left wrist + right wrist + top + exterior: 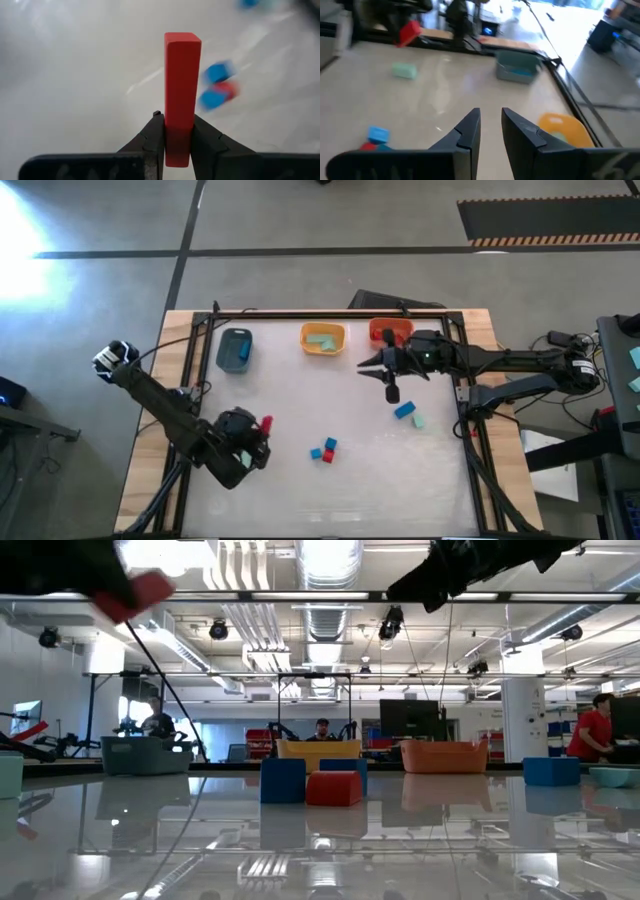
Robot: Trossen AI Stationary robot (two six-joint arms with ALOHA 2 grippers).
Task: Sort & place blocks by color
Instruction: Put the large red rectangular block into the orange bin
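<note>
My left gripper is shut on a red bar and holds it over the table's left near part; the low view shows the red bar high above the surface. My right gripper is open with nothing in it, hovering near the far edge, in front of the orange-red bin. Two blue blocks and a red one lie flat mid-table. A blue block and a teal block lie to the right. Another teal block lies near my left arm. My left gripper pinches the red bar by its one end between the two fingers. The rest of the bar sticks out crosswise to the fingers, toward the wrist camera. The bar is lifted clear of the table and tilted.
A grey-blue bin holding blue, a yellow bin holding teal, and the orange-red bin stand in a row along the far edge. A black frame rail borders the table. People stand in the room beyond.
</note>
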